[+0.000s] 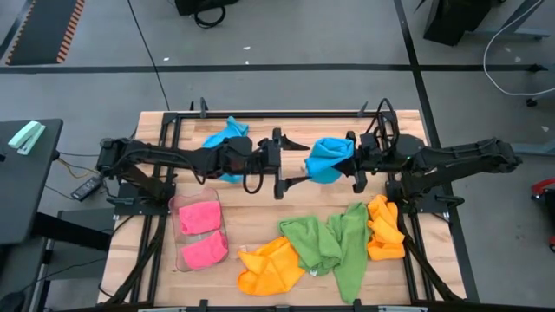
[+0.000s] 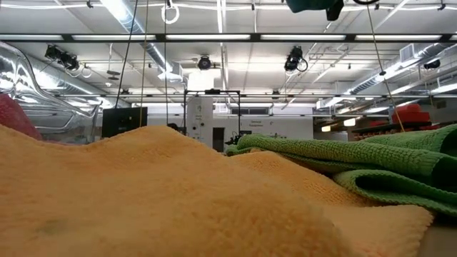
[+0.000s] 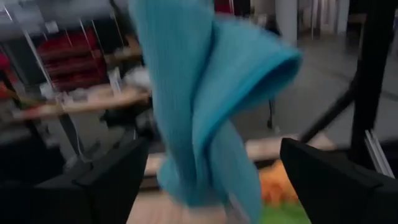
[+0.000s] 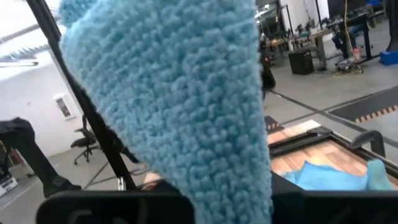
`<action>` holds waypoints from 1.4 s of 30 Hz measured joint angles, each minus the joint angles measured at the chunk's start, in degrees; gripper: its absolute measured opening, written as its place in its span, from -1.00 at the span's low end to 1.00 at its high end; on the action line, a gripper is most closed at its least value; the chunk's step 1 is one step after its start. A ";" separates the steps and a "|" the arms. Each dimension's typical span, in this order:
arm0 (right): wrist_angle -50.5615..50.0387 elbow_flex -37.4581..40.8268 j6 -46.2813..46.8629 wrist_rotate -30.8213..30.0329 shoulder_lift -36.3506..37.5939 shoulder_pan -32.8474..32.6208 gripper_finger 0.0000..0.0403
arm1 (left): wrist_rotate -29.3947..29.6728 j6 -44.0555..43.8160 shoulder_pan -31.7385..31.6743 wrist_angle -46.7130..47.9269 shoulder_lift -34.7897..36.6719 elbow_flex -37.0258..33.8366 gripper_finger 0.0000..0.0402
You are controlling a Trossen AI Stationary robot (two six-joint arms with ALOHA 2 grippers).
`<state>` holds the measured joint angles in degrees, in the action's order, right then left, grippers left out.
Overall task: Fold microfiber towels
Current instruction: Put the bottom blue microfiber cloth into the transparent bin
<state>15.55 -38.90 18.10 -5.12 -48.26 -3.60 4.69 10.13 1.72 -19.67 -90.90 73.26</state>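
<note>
High view: unlabelled blue towel (image 1: 328,159)

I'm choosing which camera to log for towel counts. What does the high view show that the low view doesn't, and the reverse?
Only the high view shows both arms, the blue towel hanging from the shut right gripper, the open left gripper, a second blue towel, and pink towels in the clear tray. Only the low view shows the ceiling lights beyond. Both show orange towel and green towel.
</note>
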 joint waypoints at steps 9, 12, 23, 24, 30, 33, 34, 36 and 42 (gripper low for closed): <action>1.67 0.05 -0.66 0.01 -4.07 0.09 -0.80 | 0.17 0.45 -0.66 -6.78 -2.04 0.00 0.85; 2.57 0.05 -1.74 0.01 -5.53 0.11 -0.80 | 0.17 -0.83 -1.13 -6.98 -2.16 -0.03 0.82; 3.43 -1.39 -6.96 3.12 -9.15 0.09 -0.80 | -3.17 -0.91 -1.55 -7.51 -2.16 -0.03 0.62; 3.48 -1.75 -7.63 3.37 -9.73 0.06 -0.80 | -3.39 -0.91 -1.55 -7.56 -2.16 -0.03 0.60; 3.29 -2.24 -10.38 3.64 -12.61 0.09 -0.80 | -3.48 -0.90 -1.55 -7.67 -2.16 -0.03 0.41; 3.48 -2.48 -11.05 3.64 -13.55 0.09 -0.80 | -3.50 -0.94 -1.55 -5.92 -2.16 -0.03 0.31; 3.33 -2.82 -11.11 3.64 -13.80 0.09 -0.80 | -3.52 -0.93 -1.53 -5.24 -2.16 -0.03 0.28; 3.36 -3.65 -11.46 3.64 -14.11 0.09 -0.80 | -3.56 -0.90 -1.55 -4.28 -2.16 -0.03 0.22; 1.18 -5.64 -12.17 3.65 -14.96 0.07 -0.80 | -3.54 -0.12 -1.46 -3.95 -2.16 -0.03 0.09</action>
<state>16.74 -44.54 5.93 -1.47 -63.23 -3.53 1.15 10.01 0.25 -23.62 -93.06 73.23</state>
